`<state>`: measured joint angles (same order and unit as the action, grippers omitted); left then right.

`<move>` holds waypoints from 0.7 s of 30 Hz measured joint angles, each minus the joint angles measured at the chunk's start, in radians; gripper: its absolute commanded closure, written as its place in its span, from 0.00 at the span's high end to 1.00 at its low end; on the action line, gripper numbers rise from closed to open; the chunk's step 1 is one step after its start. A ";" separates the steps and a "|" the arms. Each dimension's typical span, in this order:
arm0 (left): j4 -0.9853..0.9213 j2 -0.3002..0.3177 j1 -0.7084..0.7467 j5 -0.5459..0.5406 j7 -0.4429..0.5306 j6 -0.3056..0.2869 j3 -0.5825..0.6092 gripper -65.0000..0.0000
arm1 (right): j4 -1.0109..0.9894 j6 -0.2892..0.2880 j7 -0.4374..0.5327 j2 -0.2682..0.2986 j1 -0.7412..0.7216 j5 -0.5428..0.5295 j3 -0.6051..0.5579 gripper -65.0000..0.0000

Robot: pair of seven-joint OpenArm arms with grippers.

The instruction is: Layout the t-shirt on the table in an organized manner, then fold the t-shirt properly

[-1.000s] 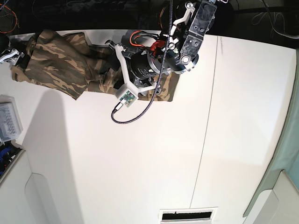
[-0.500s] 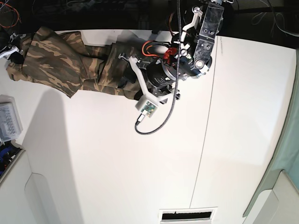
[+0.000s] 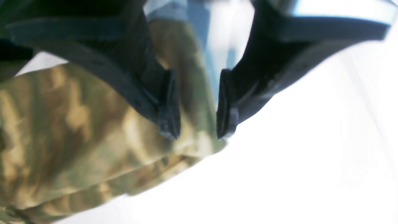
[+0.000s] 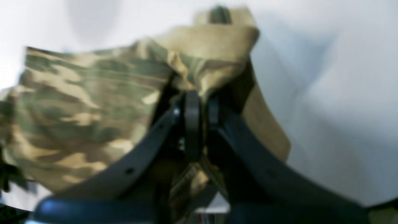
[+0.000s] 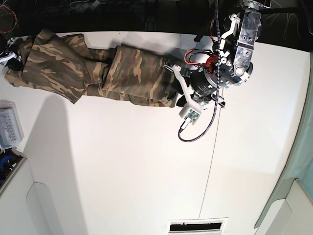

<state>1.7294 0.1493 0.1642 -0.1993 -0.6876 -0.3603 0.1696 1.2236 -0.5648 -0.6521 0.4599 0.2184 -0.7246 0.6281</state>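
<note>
Layout step: shirt lies (image 5: 93, 68) along table (image 5: 122, 171). R gripper (image 4: 196, 124) clamped on cloth; L gripper (image 3: 196, 105) half-open astride hem, grip unclear. Next: move L right, clear of shirt.

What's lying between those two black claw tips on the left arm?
In the left wrist view, a corner of the t-shirt lies between the left gripper tips, which stand apart; white table shows beside it.

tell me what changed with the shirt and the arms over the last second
The left arm's gripper slid toward the base view's right, passing over the t-shirt along the far edge of the table. Its fingers now straddle the shirt's edge with a gap showing. The right gripper closed on the shirt's other end and stayed near the left edge.
</note>
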 measured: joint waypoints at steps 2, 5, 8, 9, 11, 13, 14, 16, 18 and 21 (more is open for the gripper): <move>-0.001 0.029 0.008 0.005 0.000 0.043 -0.016 0.32 | 0.017 0.000 0.000 0.003 -0.002 -0.004 0.000 0.00; -0.001 0.053 0.027 0.006 0.000 0.055 -0.069 0.32 | 0.017 0.000 0.000 0.002 -0.003 -0.003 0.000 0.00; -0.002 0.053 0.039 0.007 -0.001 0.054 -0.087 0.32 | 0.016 0.000 0.000 0.003 -0.002 0.000 0.000 0.27; -0.002 0.051 0.038 0.005 0.000 0.055 -0.085 0.32 | 0.016 0.001 0.001 0.002 -0.002 0.005 0.000 0.45; -0.002 0.044 0.035 0.001 0.007 0.054 -0.083 0.32 | 0.016 0.007 0.001 0.002 -0.002 0.027 0.000 0.68; -0.002 0.042 0.038 0.000 0.008 0.054 -0.083 0.32 | 0.016 0.023 0.001 0.003 -0.002 0.043 0.000 0.69; -0.002 0.042 0.039 0.000 0.008 0.054 -0.083 0.32 | 0.016 0.023 0.005 0.003 -0.002 0.050 0.000 0.69; -0.002 0.043 0.045 0.001 0.007 0.054 -0.083 0.32 | 0.016 0.023 0.029 0.002 -0.002 0.077 0.000 0.69; -0.002 0.045 0.049 0.001 0.007 0.054 -0.083 0.32 | 0.016 0.045 0.055 0.002 -0.003 0.107 0.000 0.69; -0.002 0.045 0.049 0.001 0.008 0.054 -0.083 0.32 | 0.011 0.082 0.061 0.003 -0.017 0.169 0.000 0.69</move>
<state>1.7279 0.1940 0.2131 -0.1986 -0.6800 -0.3061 0.0868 1.2350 -0.4828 -0.5911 0.4625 0.2016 -0.5556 0.6281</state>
